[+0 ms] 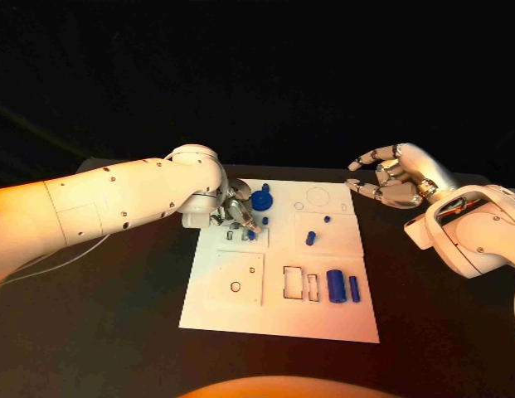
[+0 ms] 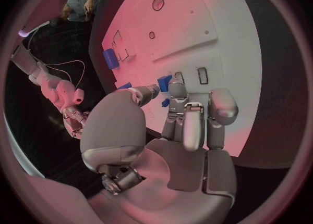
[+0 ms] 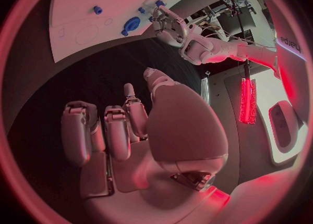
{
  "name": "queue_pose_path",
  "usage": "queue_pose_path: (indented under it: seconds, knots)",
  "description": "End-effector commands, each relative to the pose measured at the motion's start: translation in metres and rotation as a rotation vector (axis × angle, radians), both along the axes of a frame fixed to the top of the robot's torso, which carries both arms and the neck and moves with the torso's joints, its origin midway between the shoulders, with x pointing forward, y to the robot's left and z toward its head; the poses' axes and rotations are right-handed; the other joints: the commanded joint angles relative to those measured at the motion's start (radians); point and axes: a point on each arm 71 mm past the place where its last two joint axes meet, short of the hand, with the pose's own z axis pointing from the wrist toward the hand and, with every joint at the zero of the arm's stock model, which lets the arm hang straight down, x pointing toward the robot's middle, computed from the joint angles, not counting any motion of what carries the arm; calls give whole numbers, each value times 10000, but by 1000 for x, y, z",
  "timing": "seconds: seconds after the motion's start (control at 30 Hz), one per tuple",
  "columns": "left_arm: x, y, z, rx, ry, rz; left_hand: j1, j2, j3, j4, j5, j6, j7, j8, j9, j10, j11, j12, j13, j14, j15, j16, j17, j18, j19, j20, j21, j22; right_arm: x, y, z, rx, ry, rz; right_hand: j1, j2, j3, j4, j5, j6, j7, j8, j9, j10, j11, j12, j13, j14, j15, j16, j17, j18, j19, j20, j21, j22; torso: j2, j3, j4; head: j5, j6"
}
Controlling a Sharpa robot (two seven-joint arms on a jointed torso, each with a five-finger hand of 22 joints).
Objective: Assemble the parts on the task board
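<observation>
At the far left corner of the task board (image 1: 284, 319), your left hand (image 1: 235, 209) is down over a small blue part (image 2: 164, 83), its fingers (image 2: 177, 101) closed in around it; whether they truly grip it or only press on it cannot be told. The part sits beside a narrow rectangular slot (image 2: 203, 75) and just short of the round blue disc (image 1: 262, 200). Judged from this, the step in hand is seating that part. Keep the wrist steady, bring the part square over its recess, and press straight down without dragging it sideways.

Your right hand (image 1: 391, 176) hovers off the board's far right corner, above the counter (image 1: 102, 332), fingers curled loosely apart and holding nothing. Two blue pegs (image 1: 318, 229) lie near the board's middle, and a wide blue block (image 1: 335, 286) with a slimmer blue bar (image 1: 354, 288) lies toward its near edge, all well apart from the left hand. A small blue peg is the nearest obstruction; mind it when lifting away.
</observation>
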Motion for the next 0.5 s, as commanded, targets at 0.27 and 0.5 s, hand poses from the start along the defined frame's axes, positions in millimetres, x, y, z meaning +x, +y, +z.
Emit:
queue_pose_path:
  seconds: [0.27, 0.5]
  knots:
    - [-1, -2, -5, 183, 369, -213, -218, 16, -33, 45, -83, 69, -12, 89, 87, 83, 2, 59, 18, 799, -75, 33, 1583, -188, 104, -9, 47, 30, 0, 1, -1, -122, 63, 82, -139, 5, -35, 1, 46, -55, 17, 47, 13, -55, -4, -63, 663, 951, -87, -43, 2291, 120, 353, -93, -54, 1773, 0, 2, 2, -45, -49]
    - [-1, -2, -4, 52, 256, -80, 85, 404, 402, -388, -42, 6, -83, 198, 289, 115, -64, 112, 61, 808, -133, 63, 1623, -195, 122, -45, 82, 85, 0, 1, -2, -121, 64, 80, -139, 5, -35, 1, 46, -55, 17, 47, 13, -55, -4, -63, 663, 951, -87, -43, 2291, 120, 353, -93, -54, 1773, 4, 7, 4, -46, -76]
